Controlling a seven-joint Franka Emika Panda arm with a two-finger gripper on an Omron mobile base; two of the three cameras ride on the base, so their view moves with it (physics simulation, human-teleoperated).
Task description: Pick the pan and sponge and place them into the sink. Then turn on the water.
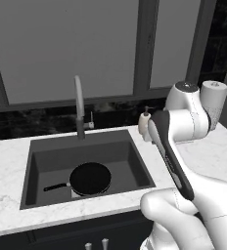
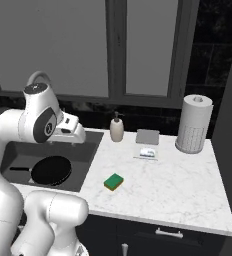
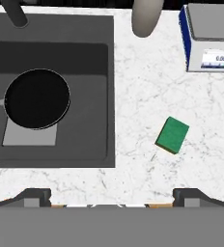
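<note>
Sponge (image 3: 172, 134) is lying on the counter (image 3: 147, 87) right of the sink (image 3: 85, 154); gripper (image 3: 112, 198), fingers apart and empty, is needing centering above it before descending.

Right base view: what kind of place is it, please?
Most likely a home kitchen: a recessed sink with a frying pan inside, a marble counter, and a paper towel roll.
</note>
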